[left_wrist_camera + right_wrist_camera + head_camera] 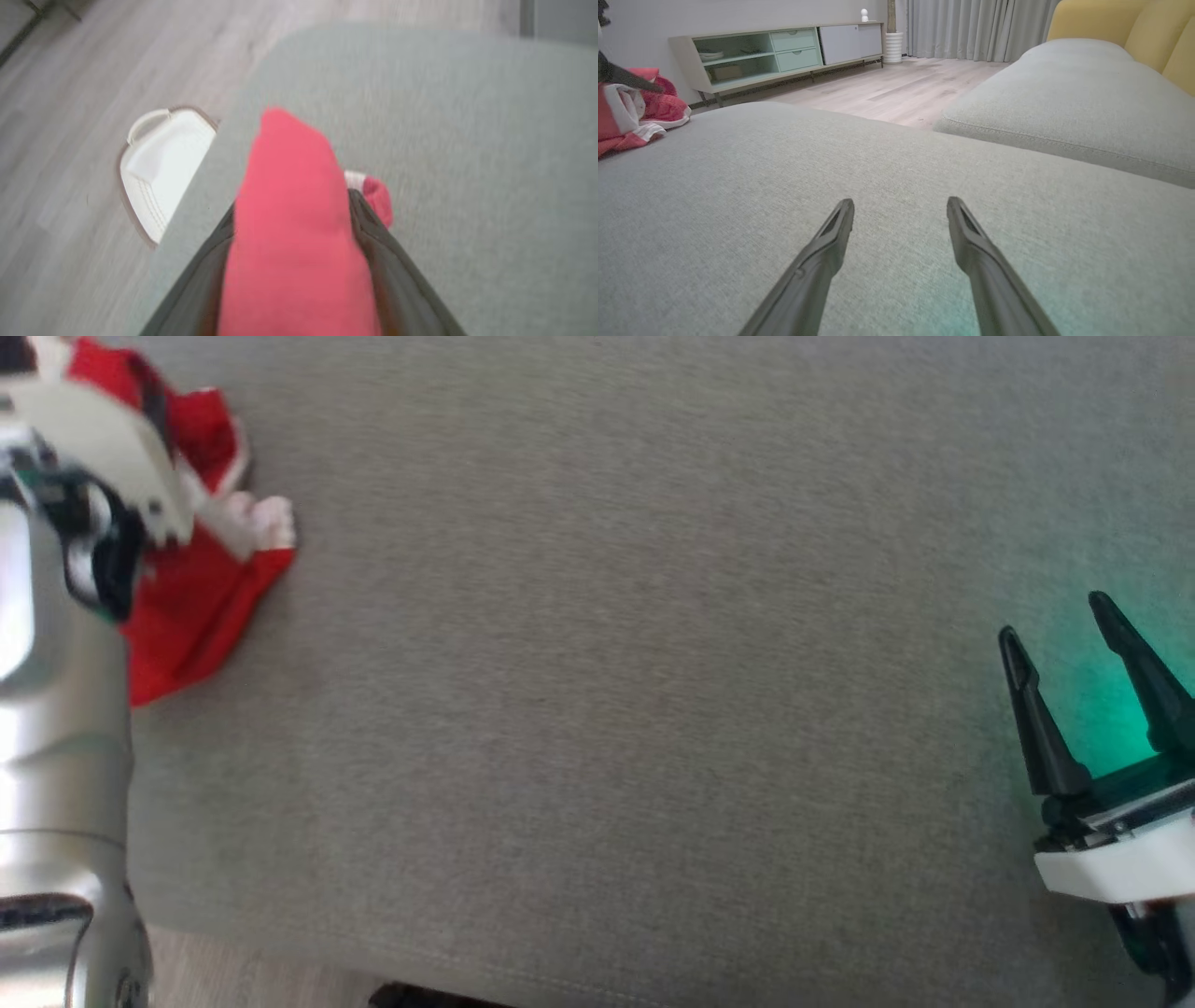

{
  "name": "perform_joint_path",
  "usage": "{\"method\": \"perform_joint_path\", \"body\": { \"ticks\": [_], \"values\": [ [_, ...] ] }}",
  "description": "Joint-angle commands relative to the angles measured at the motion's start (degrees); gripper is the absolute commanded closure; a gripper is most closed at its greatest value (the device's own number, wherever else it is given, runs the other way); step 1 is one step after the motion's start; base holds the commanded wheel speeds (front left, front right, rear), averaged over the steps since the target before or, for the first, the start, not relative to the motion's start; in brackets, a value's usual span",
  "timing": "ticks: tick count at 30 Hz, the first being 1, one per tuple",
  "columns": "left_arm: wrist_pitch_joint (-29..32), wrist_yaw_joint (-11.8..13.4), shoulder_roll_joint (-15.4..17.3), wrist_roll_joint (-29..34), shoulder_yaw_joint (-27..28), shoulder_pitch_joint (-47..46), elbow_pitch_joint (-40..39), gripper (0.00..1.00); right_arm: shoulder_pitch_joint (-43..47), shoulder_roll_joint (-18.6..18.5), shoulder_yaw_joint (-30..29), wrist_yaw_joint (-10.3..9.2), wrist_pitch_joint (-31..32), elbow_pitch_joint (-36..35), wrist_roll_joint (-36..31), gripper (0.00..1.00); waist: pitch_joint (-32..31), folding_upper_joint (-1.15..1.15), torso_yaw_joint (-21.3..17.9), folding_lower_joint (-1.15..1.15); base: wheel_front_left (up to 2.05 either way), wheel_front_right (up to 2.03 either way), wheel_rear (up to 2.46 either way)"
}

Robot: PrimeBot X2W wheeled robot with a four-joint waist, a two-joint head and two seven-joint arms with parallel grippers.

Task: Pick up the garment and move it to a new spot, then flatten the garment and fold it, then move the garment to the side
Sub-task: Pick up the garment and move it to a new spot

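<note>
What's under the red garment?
The grey cushion lies under the garment, near the cushion's edge. The cloth covers that patch, and the left arm hides the garment's top part.

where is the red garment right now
The red and white cloth garment lies at the head view's upper left, on the grey fabric cushion near its edge, partly between the left gripper's fingers.

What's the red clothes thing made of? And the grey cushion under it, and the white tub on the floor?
Garment: soft matte cloth, red with white trim; it crumples into folds. Cushion: matte grey woven upholstery, probably; a fine speckled weave shows. Tub: smooth white plastic, perhaps, with ribbed walls; too blurred to be sure.
</note>
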Motion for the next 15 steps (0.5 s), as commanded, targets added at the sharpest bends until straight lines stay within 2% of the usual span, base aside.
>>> {"method": "perform_joint_path", "body": {
  "ticks": [1,4,5,6,8,12,15],
  "values": [
    [0.2,0.2,3.9,0.0,1.6,-0.8,-1.8,0.0,-0.2,-1.3,1.0,-0.04,-0.2,-1.8,0.3,0.0,1.6,0.0,-1.6,-0.01,0.0,0.0,0.0],
    [0.7,-0.3,4.8,-0.3,1.5,0.1,1.1,0.0,-0.6,-1.2,1.0,-0.04,-0.3,-1.5,0.1,0.0,2.1,0.0,-1.9,-0.01,0.0,0.0,0.0],
    [-0.2,-0.5,5.1,-0.2,1.4,0.4,1.6,0.84,-0.7,-1.1,1.0,-0.04,-0.4,-1.3,0.0,0.0,2.1,0.0,-1.9,-0.01,0.0,0.0,0.0],
    [-1.7,-0.5,5.3,0.2,1.1,0.5,1.8,1.0,-0.8,-0.9,1.0,-0.04,-0.4,-1.1,-0.1,0.0,1.9,0.0,-1.9,-0.01,0.0,0.0,0.0],
    [-5.8,-0.6,5.8,1.1,0.2,0.3,1.5,1.0,-1.2,-0.7,1.4,-0.04,-0.5,-0.4,-0.4,0.0,1.1,0.0,-1.8,-0.01,0.0,0.0,0.0],
    [-16.7,-3.5,5.8,1.4,-2.1,-2.0,-1.0,1.0,-2.4,1.0,2.8,-0.04,-0.7,1.2,-0.5,0.0,-2.2,0.0,-2.0,-0.01,0.0,0.0,0.0],
    [-22.9,-4.6,6.7,2.6,-5.3,-5.0,-2.6,1.0,-3.0,2.7,3.6,-0.04,-0.8,2.5,-0.5,0.0,-5.8,0.0,-2.9,-0.01,0.0,0.0,0.0]
  ]
}}
